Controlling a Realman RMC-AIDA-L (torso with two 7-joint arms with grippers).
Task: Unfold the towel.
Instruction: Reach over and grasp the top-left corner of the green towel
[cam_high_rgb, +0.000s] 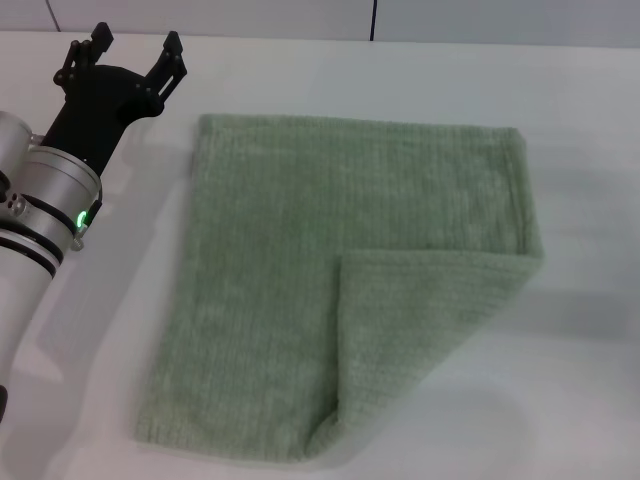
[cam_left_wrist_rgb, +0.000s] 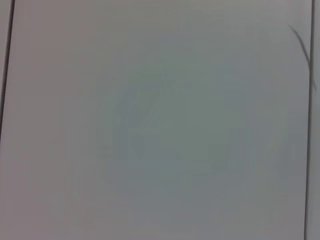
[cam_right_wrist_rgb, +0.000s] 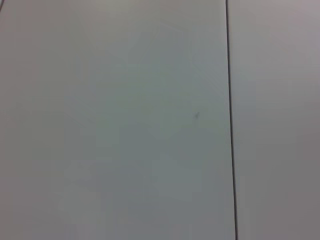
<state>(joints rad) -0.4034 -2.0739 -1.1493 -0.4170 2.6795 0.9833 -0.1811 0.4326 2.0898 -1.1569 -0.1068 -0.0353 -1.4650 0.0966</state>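
Left end effector (cam_high_rgb: 133, 47) is hovering over the white counter (cam_high_rgb: 590, 130) at its far left, beside the towel's far left corner but apart from it, with its two black fingers spread wide and nothing between them. Only that arm is showing in the head view; the right end effector is not appearing in any view, and both wrist views are showing nothing but plain pale surface crossed by thin dark seams.

Lying flat near the middle of the counter, the towel (cam_high_rgb: 270, 270) is presenting most of its sage-green ribbed face in a single layer. One part is not yet opened: the near right corner is sitting doubled back over the cloth as a triangular flap (cam_high_rgb: 420, 320), its point resting toward the towel's centre and its fold line running from the right edge down to the near edge.

Judging from this, the task is looking largely done, with one fold remaining. What is left is taking hold of the flap's point and drawing it outward to the near right until it is lying flat, which would seem to suit the right arm better.
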